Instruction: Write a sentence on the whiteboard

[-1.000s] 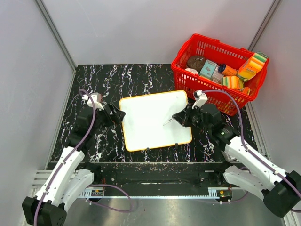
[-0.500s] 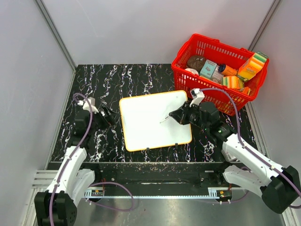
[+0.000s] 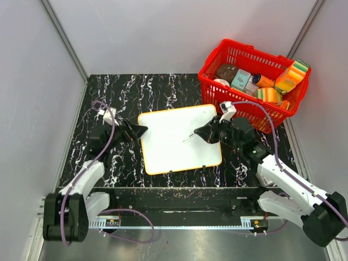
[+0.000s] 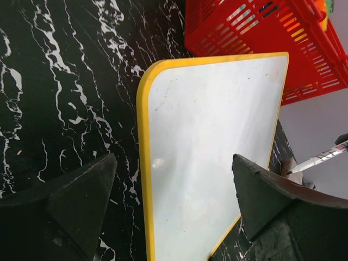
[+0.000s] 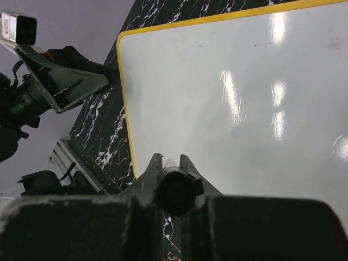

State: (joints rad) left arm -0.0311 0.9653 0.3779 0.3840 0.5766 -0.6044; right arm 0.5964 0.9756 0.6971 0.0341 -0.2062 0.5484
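Clamping a thin marker (image 3: pixel 193 136) between its closed fingers, the right gripper (image 3: pixel 205 132) holds the tip out ahead of itself, over the middle of the whiteboard (image 3: pixel 168 149). Whether the tip touches the surface cannot be told. The board lies flat on the black marbled table (image 3: pixel 152 89), below and in front of this gripper, and its white face shows no writing. Just behind the gripper, on its right side, stands the red basket (image 3: pixel 244 111), packed with groceries and close to the board's far right corner. Straight across the board, the left gripper (image 3: pixel 137 131) faces the right one with its fingers spread wide apart and nothing between them. It sits at the board's left edge, and in its wrist view the yellow rim runs between the two fingers.
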